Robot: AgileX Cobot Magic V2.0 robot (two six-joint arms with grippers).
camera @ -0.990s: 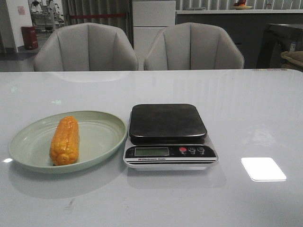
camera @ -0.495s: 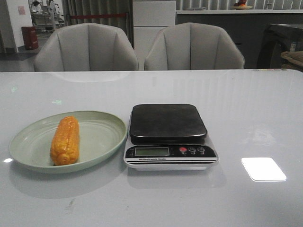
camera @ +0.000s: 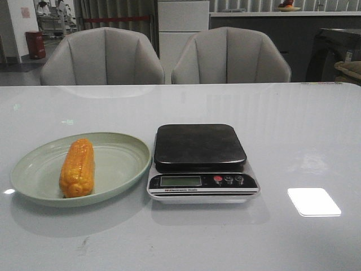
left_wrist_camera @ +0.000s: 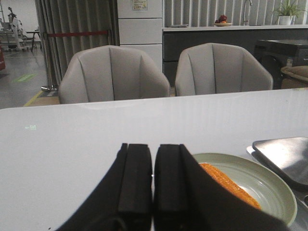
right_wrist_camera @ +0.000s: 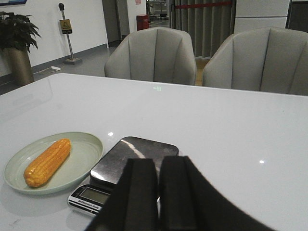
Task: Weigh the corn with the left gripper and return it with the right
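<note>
The corn [camera: 77,167] is an orange-yellow cob lying lengthwise in a pale green plate [camera: 121,164] at the left of the table, also seen as corn [right_wrist_camera: 47,161] and partly as corn [left_wrist_camera: 230,183]. A kitchen scale [camera: 200,161] with a dark platform and a blank display stands just right of the plate. Neither gripper shows in the front view. My left gripper [left_wrist_camera: 152,150] is shut with nothing in it, back from the plate's near left side. My right gripper [right_wrist_camera: 158,163] is shut and empty, back from the scale [right_wrist_camera: 129,161].
Two grey chairs [camera: 163,56] stand behind the table's far edge. A bright light patch [camera: 313,201] reflects on the glossy white tabletop right of the scale.
</note>
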